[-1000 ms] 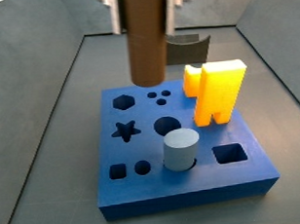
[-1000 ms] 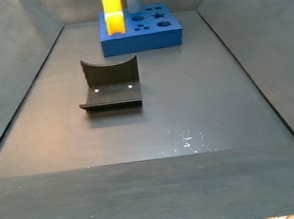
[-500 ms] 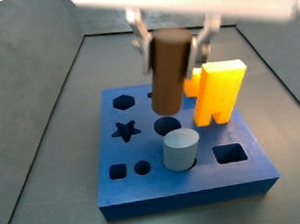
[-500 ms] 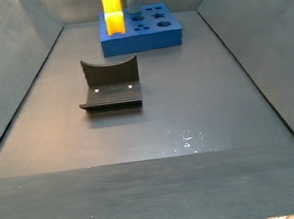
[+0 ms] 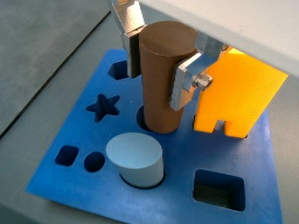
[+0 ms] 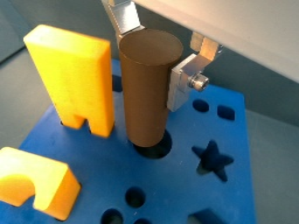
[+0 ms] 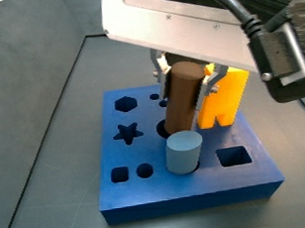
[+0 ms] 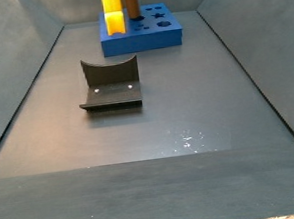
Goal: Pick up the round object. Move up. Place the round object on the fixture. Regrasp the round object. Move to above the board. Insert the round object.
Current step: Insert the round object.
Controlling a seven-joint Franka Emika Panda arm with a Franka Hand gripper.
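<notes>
My gripper [image 5: 160, 66] is shut on the round object [image 5: 163, 83], a brown wood-like peg held upright between the silver fingers [image 5: 184, 80]. Its lower end sits at the mouth of a round hole in the blue board [image 5: 82, 131]. Both wrist views show this; the peg [image 6: 149, 87] stands over the board [image 6: 251, 188]. In a side view the gripper [image 7: 182, 79] holds the peg [image 7: 183, 99] above the middle of the board [image 7: 188, 191]. The fixture [image 8: 109, 86], dark with a curved notch, stands empty on the floor, well away from the board [image 8: 148, 39].
A tall yellow-orange block [image 5: 239, 92] stands in the board right beside the peg. A pale grey-blue cylinder [image 5: 135, 157] stands in a hole close on the other side. Star [image 6: 212, 160], hexagon and square holes are open. Grey walls enclose the floor.
The gripper has come down with the peg, from high above the board to the round hole's mouth. The peg now shows beside the yellow block in the far side view.
</notes>
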